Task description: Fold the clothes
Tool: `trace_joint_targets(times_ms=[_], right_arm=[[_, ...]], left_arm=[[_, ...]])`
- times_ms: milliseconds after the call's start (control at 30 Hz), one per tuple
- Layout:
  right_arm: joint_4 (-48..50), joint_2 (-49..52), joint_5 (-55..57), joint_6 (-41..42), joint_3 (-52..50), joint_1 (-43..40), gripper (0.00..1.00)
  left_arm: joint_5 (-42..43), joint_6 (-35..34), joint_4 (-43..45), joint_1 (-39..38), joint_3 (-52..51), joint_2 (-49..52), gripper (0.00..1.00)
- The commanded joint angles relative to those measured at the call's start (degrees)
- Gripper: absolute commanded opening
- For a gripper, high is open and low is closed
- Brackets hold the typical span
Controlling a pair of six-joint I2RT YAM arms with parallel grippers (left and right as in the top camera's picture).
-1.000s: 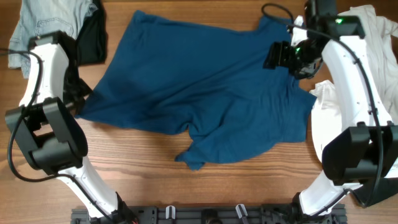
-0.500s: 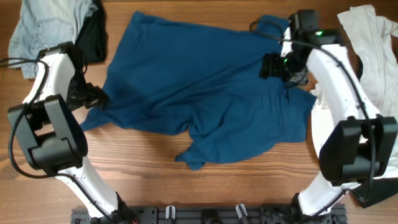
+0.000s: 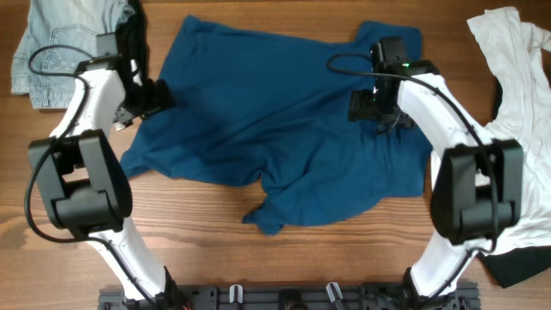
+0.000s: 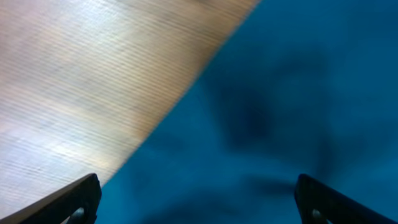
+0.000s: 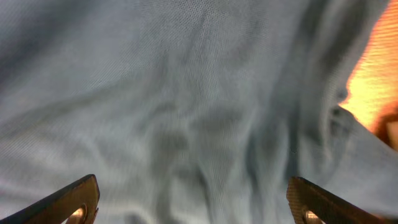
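While no fold has yet been made, the wooden table carries the dark blue T-shirt spread rumpled at its centre, a white shirt at the right edge, and a pale denim piece and a black garment at top left. Both pincers stand wide open and empty, the left gripper over the T-shirt's left edge and the right gripper above its upper right. Smoothing and every fold appear to remain.

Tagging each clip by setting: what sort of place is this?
Likely a robotics lab bench: left arm and right arm at a wooden table, a blue T-shirt spread out, a white shirt and denim piece aside.
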Motion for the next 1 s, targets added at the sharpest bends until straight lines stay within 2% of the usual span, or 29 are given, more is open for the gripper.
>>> trace_joint_targets(times_ms=[0,267,633,800,967], right_arm=[[2.73,5.05,-0.5,1.55,-0.98,0.26,0.98],[10.03,10.71,-3.1,3.08,-0.98,0.17,0.97],[28.02,22.34,-2.91,3.1,-0.31,-4.68,0.95],[33.27,25.05,-2.86,2.95,3.5,-8.61,0.95],[32.85,25.59,-5.09,1.29,10.05,-11.69,1.0]], left_arm=[[1.33,2.56,1.46,-2.08,1.01,0.0,1.0],[1.31,2.54,1.86,-2.45,1.01,0.0,1.0],[1.36,2.51,2.01,-2.45,1.01,0.0,1.0],[1.38,2.49,2.08,-2.45,1.01,0.0,1.0],[1.38,2.49,2.03,-2.45,1.01,0.0,1.0]])
